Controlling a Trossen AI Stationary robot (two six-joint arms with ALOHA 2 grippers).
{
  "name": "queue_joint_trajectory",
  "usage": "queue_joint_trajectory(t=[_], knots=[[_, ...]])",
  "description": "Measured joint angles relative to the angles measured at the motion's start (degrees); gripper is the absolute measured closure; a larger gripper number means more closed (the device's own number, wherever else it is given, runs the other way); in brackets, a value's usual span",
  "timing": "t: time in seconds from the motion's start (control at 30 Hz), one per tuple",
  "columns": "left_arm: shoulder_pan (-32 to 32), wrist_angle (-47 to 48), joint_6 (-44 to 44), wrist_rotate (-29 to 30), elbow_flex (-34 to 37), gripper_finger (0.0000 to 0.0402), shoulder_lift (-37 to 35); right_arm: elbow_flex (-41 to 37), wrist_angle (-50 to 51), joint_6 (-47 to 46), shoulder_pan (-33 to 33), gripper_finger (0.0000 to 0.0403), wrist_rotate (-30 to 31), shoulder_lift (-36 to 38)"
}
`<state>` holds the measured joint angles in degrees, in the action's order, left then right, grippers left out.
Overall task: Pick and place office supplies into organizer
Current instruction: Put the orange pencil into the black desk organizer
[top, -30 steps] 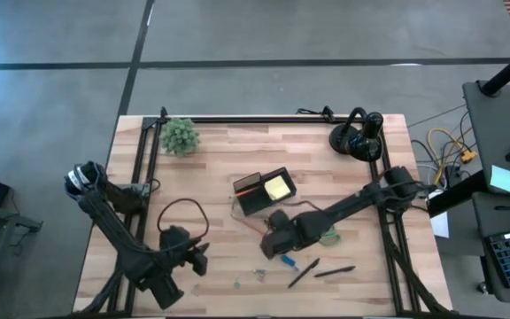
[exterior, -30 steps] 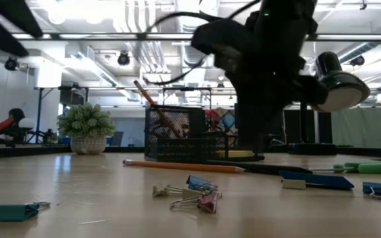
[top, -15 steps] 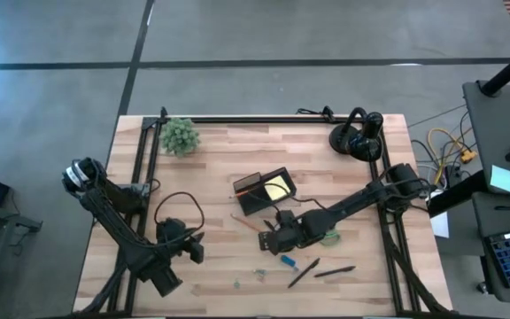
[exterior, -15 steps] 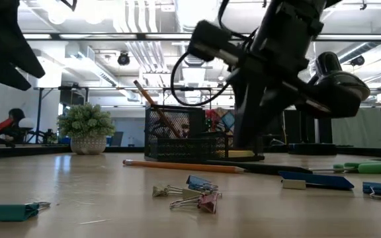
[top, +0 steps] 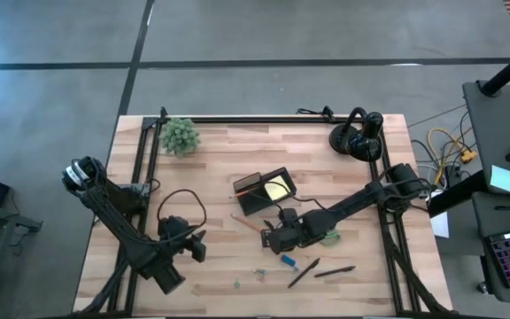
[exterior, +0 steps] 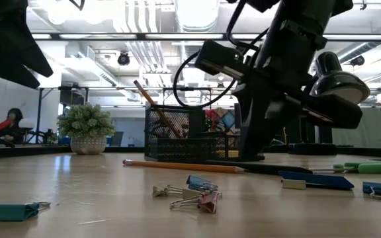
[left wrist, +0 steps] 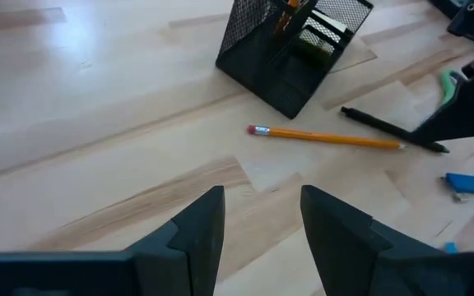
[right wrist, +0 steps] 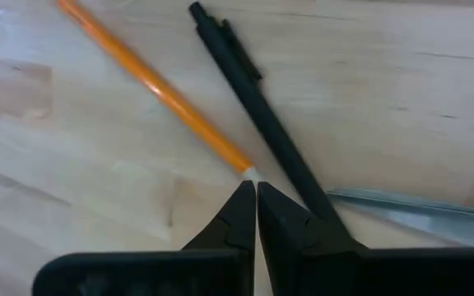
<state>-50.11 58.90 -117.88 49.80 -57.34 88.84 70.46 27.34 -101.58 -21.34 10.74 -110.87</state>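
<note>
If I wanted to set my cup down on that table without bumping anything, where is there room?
Bare wood lies between the potted plant and the desk lamp along the far edge, and near the left gripper. It is crowded around the organizer, where the right gripper hovers over a pencil, pens and clips.

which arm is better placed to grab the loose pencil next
Right, probably. The right gripper hangs shut with its tips at the point of the pencil, beside a pen; it only needs to open. The left gripper is open but farther from the pencil, near the table's front left.
</note>
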Motion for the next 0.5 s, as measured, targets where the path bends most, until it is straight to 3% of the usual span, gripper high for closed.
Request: queue_joint_trajectory(t=[0.5], knots=[[1.03, -0.36, 1.57, -0.02, 0.00, 0.0254, -0.07, -0.38, -2.60, 3.42, -0.65, 0.0394, 2.50, -0.63]])
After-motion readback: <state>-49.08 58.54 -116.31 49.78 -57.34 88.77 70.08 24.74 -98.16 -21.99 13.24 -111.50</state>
